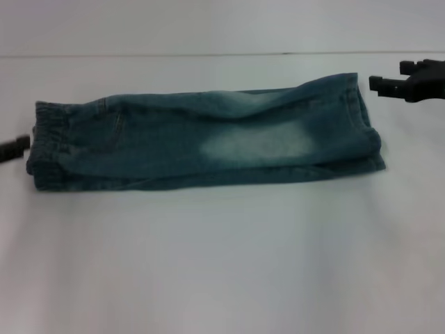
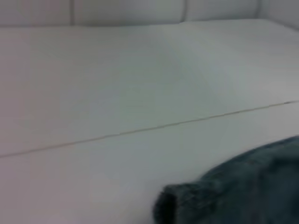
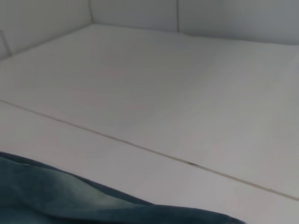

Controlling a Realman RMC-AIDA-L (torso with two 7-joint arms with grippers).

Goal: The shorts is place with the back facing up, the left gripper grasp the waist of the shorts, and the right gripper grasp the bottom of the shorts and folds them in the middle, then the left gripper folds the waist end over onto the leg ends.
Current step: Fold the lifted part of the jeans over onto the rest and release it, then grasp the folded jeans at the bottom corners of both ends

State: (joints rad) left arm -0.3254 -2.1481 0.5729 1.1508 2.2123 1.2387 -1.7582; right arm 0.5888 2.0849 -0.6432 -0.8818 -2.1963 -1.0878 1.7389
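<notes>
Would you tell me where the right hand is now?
In the head view, the right hand hovers by the leg ends of the shorts, at the right edge.

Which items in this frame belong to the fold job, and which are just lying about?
Job:
- denim shorts, already folded lengthwise
- left tool, beside the waistband
- right tool, just off the leg end

Lying about:
- nothing; only the white table
</notes>
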